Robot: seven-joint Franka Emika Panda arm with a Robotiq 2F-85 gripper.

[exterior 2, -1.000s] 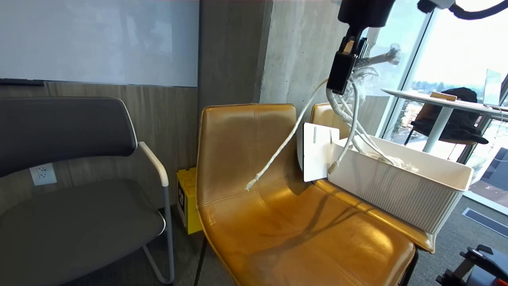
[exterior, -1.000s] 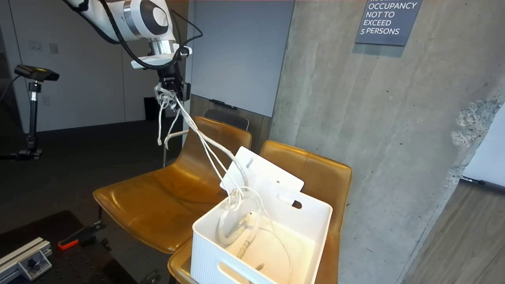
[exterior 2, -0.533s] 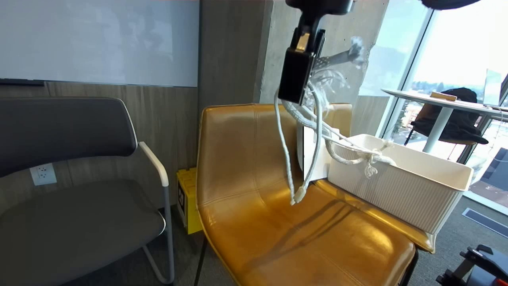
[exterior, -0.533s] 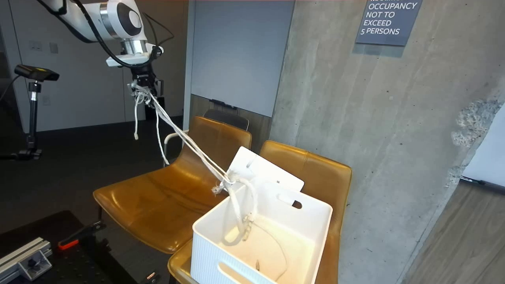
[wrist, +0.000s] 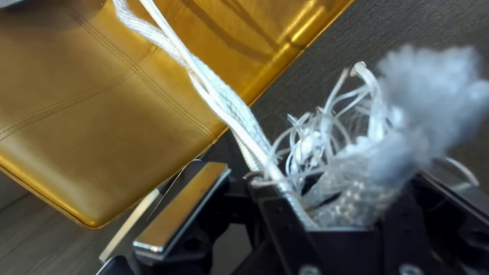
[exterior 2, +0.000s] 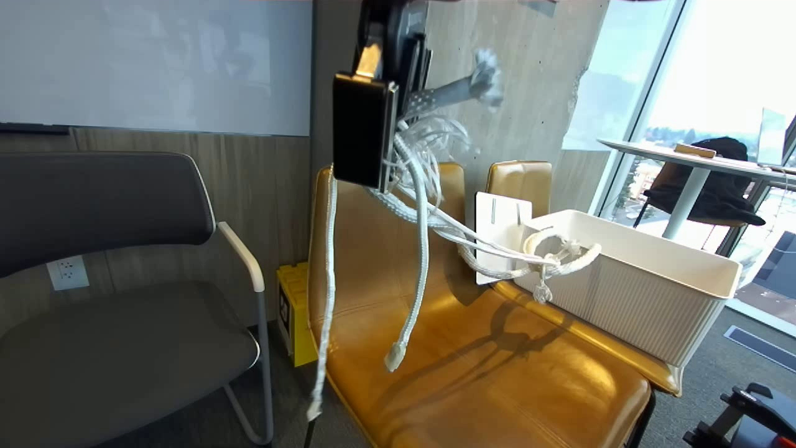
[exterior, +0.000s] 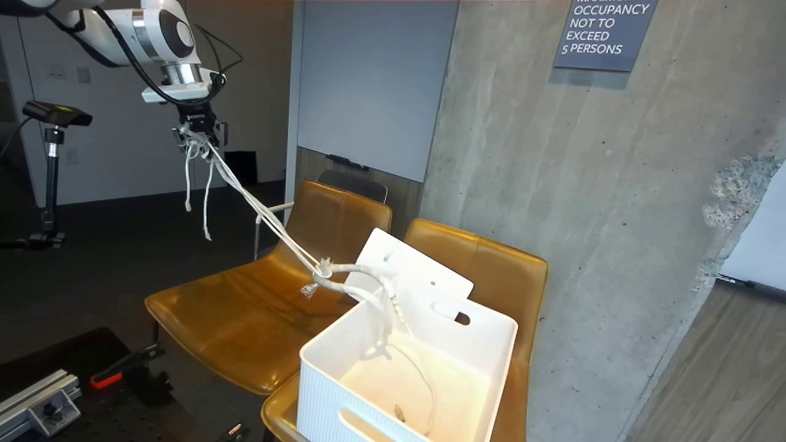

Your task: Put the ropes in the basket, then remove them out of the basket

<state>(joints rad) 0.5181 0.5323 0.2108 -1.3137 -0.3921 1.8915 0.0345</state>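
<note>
My gripper (exterior: 199, 132) is shut on a bundle of white ropes (exterior: 255, 205), held high to the side of the basket; it also shows in an exterior view (exterior 2: 388, 130) and the wrist view (wrist: 324, 198). Frayed ends stick out of the jaws, and two loose ends hang below. The bundle slants to a knot (exterior 2: 547, 264) beside the basket's corner, above the seat. Thick rope loops from the knot over the rim of the white basket (exterior: 325, 393). A thin line and a small brownish tip (exterior: 399, 412) show on the basket floor.
The basket stands on a tan chair (exterior: 522, 276). A white panel (exterior: 424, 267) leans behind it. Another tan chair (exterior 2: 385, 230) stands beside it, with a dark grey chair (exterior 2: 112, 199) close by. A black table (exterior: 116, 368) with clamps and a camera stand (exterior: 52, 178) are nearby.
My gripper has moved away from the basket, still holding the ropes. The knot has been pulled from the basket's mouth over its rim and out above the seat, leaving less rope inside.
</note>
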